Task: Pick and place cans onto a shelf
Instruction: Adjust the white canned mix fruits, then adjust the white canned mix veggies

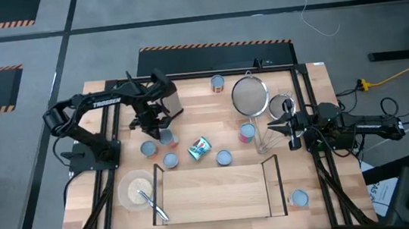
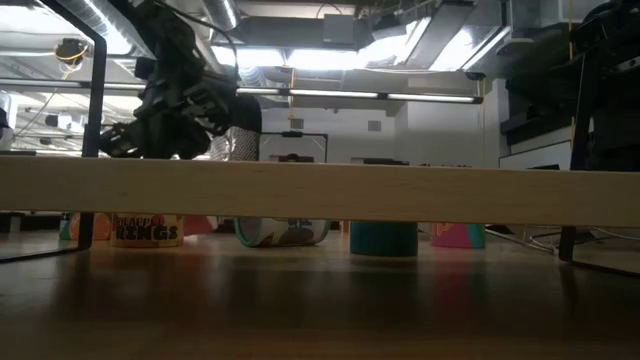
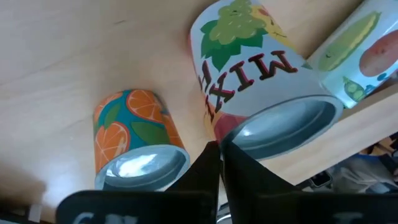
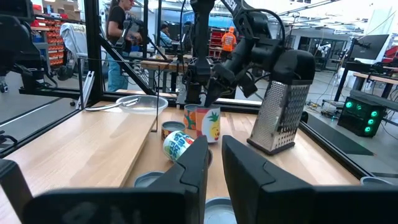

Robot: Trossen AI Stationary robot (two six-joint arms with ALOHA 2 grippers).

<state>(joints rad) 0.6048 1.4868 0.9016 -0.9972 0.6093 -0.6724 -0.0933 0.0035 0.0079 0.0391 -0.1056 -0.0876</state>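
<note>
Grey floor, ceiling strip lights

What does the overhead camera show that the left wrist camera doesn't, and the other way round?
Only the overhead view shows the bowl, two strainers, a can on its side and the right end effector waiting at the right edge. Only the left wrist view shows labels: an orange-print can and a mixed-fruit can. Both show the shut left end effector above standing cans.

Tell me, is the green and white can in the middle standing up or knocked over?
Knocked over. The green and white can lies on its side on the table, label facing up.
</note>
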